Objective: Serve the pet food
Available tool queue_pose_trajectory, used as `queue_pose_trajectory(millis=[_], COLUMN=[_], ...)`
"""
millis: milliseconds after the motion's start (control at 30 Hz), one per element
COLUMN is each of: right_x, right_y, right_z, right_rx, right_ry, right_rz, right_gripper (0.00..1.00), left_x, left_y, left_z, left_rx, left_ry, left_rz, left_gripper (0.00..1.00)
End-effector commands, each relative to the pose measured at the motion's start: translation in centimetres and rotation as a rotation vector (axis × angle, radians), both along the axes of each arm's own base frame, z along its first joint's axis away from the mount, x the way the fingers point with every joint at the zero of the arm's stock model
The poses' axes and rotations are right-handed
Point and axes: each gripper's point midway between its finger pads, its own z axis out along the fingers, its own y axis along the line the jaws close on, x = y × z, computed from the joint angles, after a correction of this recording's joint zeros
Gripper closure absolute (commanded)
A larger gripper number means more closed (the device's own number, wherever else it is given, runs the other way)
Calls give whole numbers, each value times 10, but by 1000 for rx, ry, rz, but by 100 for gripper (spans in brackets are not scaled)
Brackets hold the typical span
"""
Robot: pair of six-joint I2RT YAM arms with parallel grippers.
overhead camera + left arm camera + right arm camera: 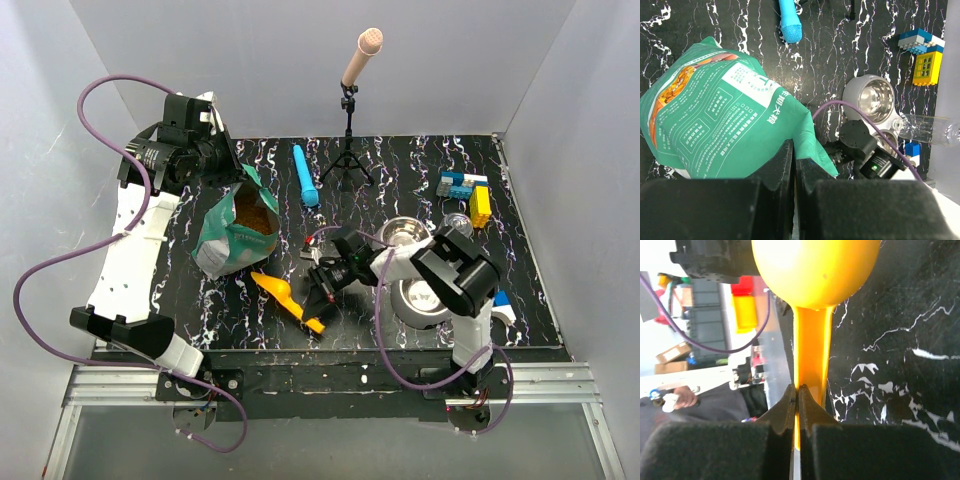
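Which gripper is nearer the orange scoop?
Right. The right gripper pinches the scoop handle; the left gripper is up at the green food bag, clamped on its edge.

White-shelled arms [130, 245] with black joints trail looping purple cables [840, 102] and end in blocky black fingers [715, 207].

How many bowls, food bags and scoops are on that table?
Metal bowls: 2
Green food bag: 1
Orange scoop: 1
Total: 4
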Motion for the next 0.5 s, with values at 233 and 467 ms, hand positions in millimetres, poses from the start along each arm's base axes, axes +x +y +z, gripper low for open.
queue_pose_trajectory(millis=[233,467], right_x=[11,14], right_y=[2,-10], right_z=[-13,-50], right_rx=[86,-81], right_ry=[134,44], right_rz=[26,-20], right_gripper=[94,83], left_x=[-1,-1], left_y=[-8,-8], left_z=[45,43], left_rx=[-90,-93], left_ry=[-139,-132], left_rz=[-15,-13], left_gripper=[100,100])
